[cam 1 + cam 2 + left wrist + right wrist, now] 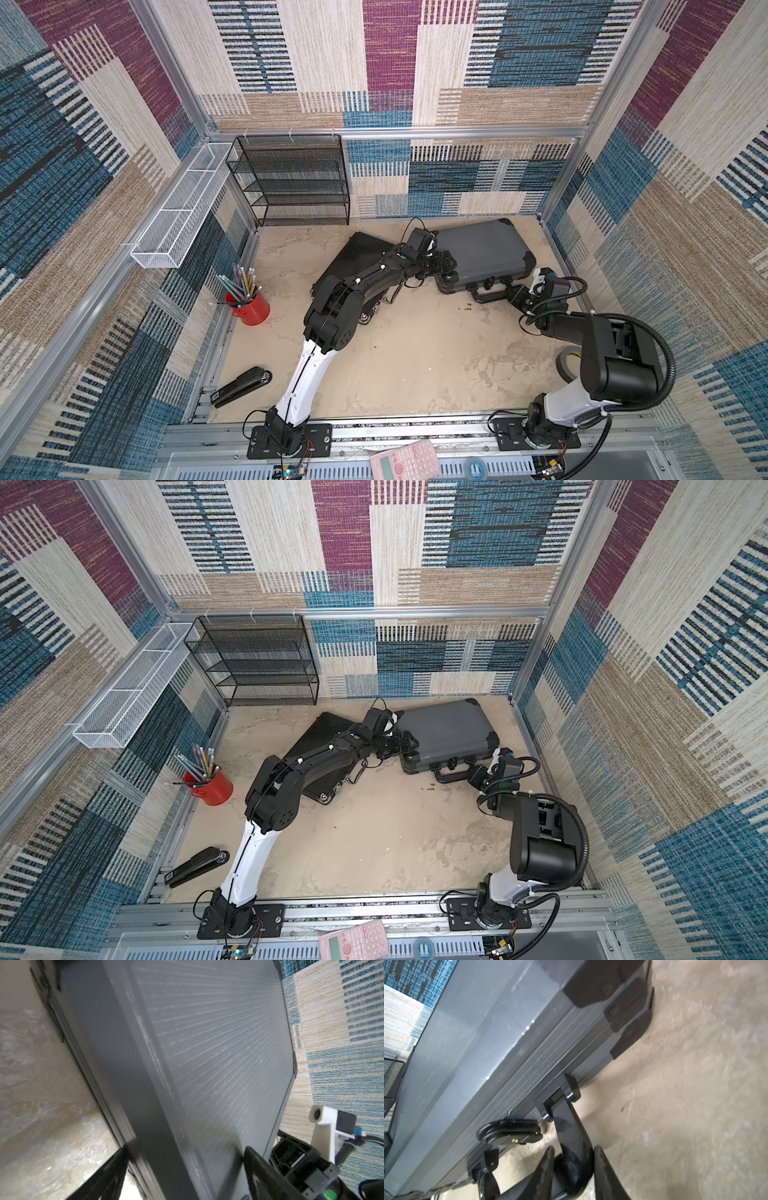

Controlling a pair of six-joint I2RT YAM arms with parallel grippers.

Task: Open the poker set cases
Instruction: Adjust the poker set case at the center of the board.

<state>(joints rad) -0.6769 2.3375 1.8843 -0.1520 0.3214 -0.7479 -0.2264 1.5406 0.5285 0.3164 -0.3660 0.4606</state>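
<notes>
Right hand (574, 1148) on handle (566, 1118); grey case (467, 1053) crosswise.

The thick grey case (486, 247), black at the corners, lies flat and shut on the desk (415, 357) at about one o'clock, its chunky black handle (488, 294) facing six. At eleven o'clock the slim black ribbed case (357, 253) lies skewed and flat, partly hidden.

Left arm (332, 299) extended, left end effector (444, 266) spread wide, right end effector (574, 1150) clamped
</notes>
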